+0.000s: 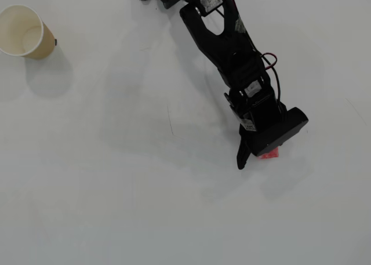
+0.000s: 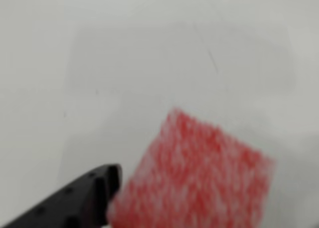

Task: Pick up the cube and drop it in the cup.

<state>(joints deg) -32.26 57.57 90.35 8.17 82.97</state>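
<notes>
Pincer (image 1: pixel 255 155) low over the white desk (image 1: pixel 145 207) at lower right of overhead view, red cube (image 1: pixel 269 155) peeking out beneath, one finger (image 2: pixel 75 200) touching its side in wrist view, grip state impossible to tell; cup (image 1: pixel 23 32) upright, well apart at upper left.

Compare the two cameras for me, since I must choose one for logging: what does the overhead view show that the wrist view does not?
Only the overhead view shows the cup, standing far off at upper left, and part of the arm reaching over the table. Only the wrist view shows the cube's speckled red face close up, blurred, with one of the fingers at its left edge. Both show the cube on the table at the fingers; neither shows whether it is gripped.
</notes>
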